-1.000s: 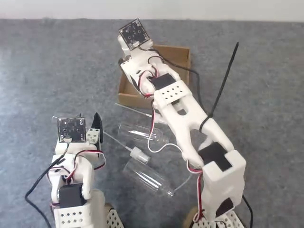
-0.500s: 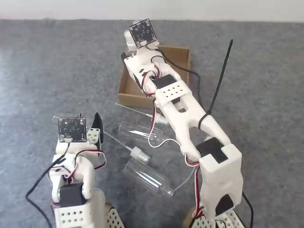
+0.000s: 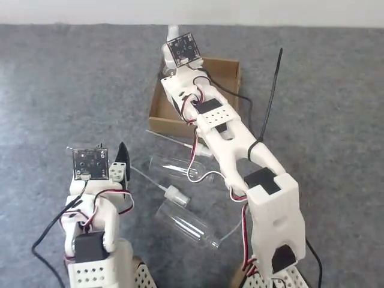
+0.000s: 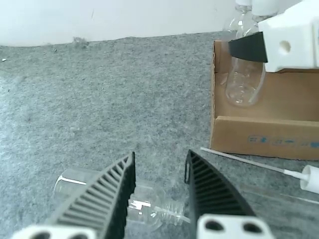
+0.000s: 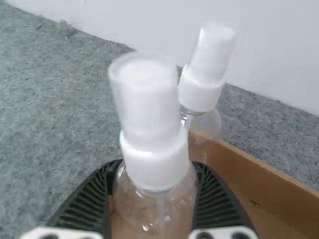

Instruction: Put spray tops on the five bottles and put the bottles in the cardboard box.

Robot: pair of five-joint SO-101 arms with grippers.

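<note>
Right gripper [image 5: 152, 172]: fingers clamped on the two flanks of the held bottle [image 5: 149, 211], which is clear and upright, with a white spray top [image 5: 147, 124] fitted on its neck. In the high view the right arm runs from the lower right of the frame up to the cardboard box [image 3: 231, 71] at upper centre, with its wrist over the box's left half. In the left wrist view the right gripper grips the held bottle about mid-body. The bottle's rounded base hangs inside the box outline, below rim level; whether it touches the box floor cannot be told.

Just behind it, second bottle [image 5: 204, 127]: upright, with a second spray top [image 5: 207, 64] fitted. Whether it stands inside the box or beyond its far wall cannot be told.

Lower left of the high view, left gripper [image 4: 160, 157]: fingers apart, holding nothing. It is poised over the third bottle [image 3: 177, 167], which has no cap and lies on its side on the grey carpet [image 3: 60, 90].

Lower centre of the high view, fourth bottle [image 3: 192, 223]: no cap, on its side, nearest the bottom edge.

Between the third and fourth bottles, loose spray top [image 3: 178, 195]: its dip tube points toward the upper left.

Just in front of the box's near wall, long-tubed spray top [image 4: 311, 177]: it lies flat on the carpet, with its thin tube stretched along the foot of the wall.
</note>
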